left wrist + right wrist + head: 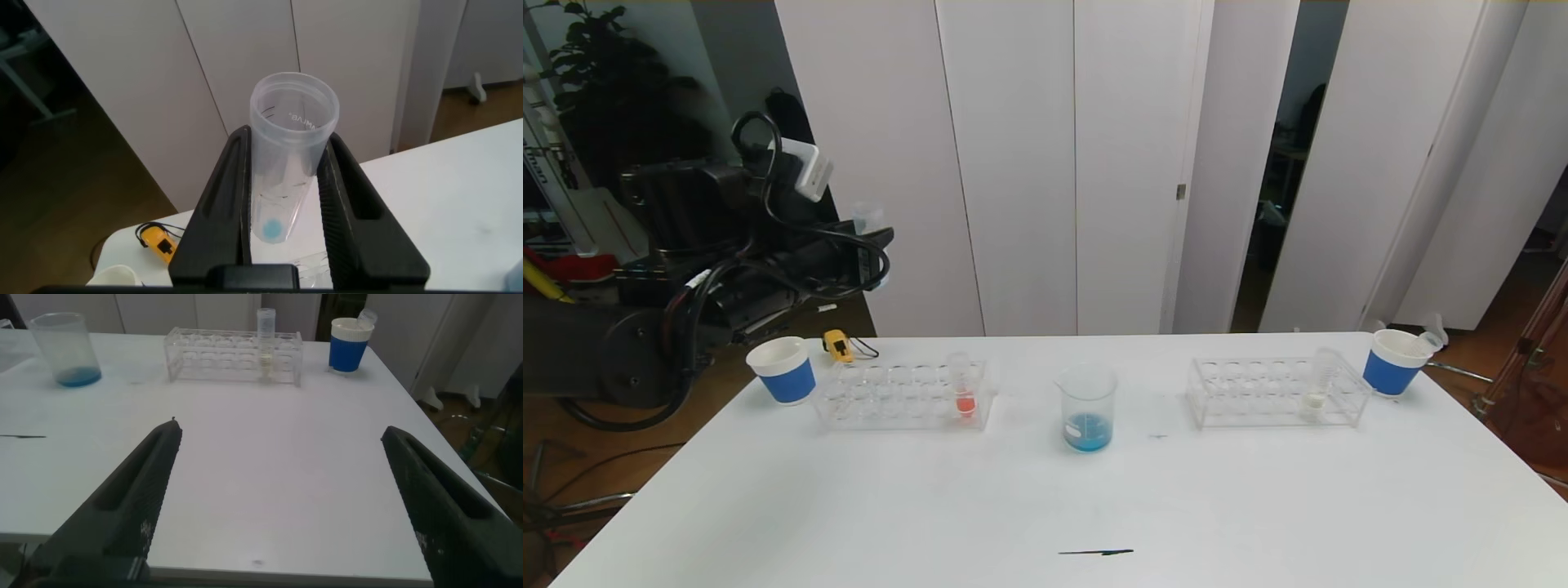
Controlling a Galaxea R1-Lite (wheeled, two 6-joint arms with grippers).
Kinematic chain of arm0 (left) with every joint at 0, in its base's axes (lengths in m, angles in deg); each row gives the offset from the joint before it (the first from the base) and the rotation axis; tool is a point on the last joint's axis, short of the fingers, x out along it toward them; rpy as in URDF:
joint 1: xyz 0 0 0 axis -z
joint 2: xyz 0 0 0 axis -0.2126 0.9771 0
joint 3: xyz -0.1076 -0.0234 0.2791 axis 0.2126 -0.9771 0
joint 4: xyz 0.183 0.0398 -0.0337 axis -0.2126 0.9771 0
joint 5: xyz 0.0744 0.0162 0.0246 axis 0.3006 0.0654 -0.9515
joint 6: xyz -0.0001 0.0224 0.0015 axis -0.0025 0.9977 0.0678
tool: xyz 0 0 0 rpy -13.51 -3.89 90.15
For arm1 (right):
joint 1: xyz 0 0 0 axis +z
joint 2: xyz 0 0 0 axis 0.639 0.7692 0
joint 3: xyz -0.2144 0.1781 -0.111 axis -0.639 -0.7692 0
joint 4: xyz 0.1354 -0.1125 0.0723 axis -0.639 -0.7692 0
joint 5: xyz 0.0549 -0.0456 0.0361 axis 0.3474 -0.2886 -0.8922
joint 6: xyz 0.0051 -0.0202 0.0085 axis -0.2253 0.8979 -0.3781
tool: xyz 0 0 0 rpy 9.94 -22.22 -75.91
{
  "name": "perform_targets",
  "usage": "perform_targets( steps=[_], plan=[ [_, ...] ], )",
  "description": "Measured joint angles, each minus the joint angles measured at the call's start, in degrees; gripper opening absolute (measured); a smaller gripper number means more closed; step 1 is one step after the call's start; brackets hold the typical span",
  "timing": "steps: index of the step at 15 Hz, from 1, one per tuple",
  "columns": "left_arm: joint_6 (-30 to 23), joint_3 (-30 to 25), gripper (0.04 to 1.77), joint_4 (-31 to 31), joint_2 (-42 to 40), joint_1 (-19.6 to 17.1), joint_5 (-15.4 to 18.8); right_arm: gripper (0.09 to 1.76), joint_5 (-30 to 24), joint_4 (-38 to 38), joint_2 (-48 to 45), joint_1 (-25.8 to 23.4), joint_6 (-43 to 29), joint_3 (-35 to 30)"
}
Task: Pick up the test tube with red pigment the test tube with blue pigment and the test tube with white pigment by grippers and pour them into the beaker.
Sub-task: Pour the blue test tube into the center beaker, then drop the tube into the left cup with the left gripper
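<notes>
My left gripper [872,238] is raised beyond the table's far left corner, shut on the test tube with blue pigment [288,155]. That tube is clear, with only a small blue spot at its bottom. The beaker [1087,408] stands mid-table with blue liquid in it. The test tube with red pigment [964,387] stands in the left rack [890,400]. The test tube with white pigment [1319,382] stands in the right rack [1258,394]. My right gripper [278,429] hangs open over the table's near right part, holding nothing, and does not show in the head view.
A blue-and-white paper cup [784,370] stands left of the left rack, and another one [1392,362] right of the right rack. A yellow tool [837,345] lies at the far left edge. A thin black mark [1094,553] sits near the front edge.
</notes>
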Motion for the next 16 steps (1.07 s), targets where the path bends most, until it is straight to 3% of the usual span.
perform_targets(
  steps=[2, 7, 16],
  plan=[
    [1.24, -1.74, 0.57, -1.29, -1.24, -2.95, -0.39, 1.75, 0.00, 0.00, 0.00, 0.00, 0.00, 0.00],
    [1.18, -1.88, 0.57, -9.33, 0.28, -8.09, -8.34, 1.75, -0.02, 0.01, 0.00, 0.00, 0.02, 0.00],
    [1.05, -0.52, 0.57, -23.19, 11.15, -16.27, -9.18, 1.75, 0.00, 0.00, 0.00, 0.00, 0.00, 0.00]
  ],
)
